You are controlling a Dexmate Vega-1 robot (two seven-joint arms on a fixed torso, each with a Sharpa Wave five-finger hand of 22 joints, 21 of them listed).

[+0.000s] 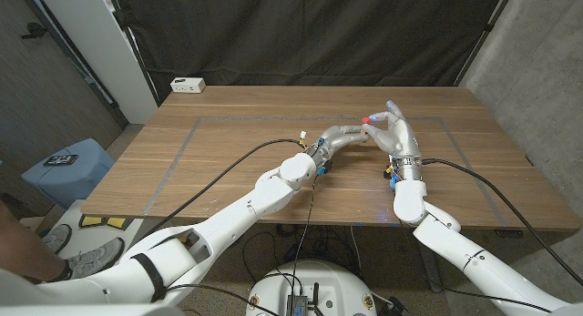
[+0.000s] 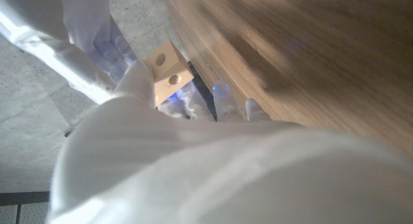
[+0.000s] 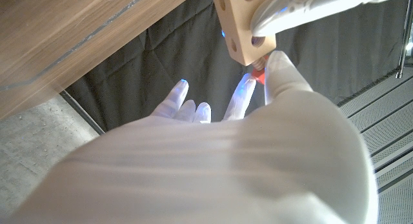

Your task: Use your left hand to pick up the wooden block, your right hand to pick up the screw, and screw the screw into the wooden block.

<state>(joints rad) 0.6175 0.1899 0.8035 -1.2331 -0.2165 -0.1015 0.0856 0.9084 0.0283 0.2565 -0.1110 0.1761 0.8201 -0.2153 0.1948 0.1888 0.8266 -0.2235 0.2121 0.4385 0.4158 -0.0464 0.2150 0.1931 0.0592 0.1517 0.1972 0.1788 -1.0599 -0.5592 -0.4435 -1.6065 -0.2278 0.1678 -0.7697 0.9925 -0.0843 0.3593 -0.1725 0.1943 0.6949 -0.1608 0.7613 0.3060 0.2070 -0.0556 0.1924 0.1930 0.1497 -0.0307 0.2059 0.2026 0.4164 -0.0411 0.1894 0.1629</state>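
Observation:
Above the middle of the table, my left hand and right hand meet. The left hand grips a pale wooden block with round holes in its faces. In the head view its fingers hide the block. In the right wrist view the block is tilted, with left fingers wrapped over it. A red-headed screw touches the block's end, pinched by my right hand while its other fingers spread. The red head shows between the hands.
A small white box lies at the table's far left corner. Grey tape lines mark a rectangle on the tabletop. A blue bin stands on the floor to the left. Black cables trail along both arms.

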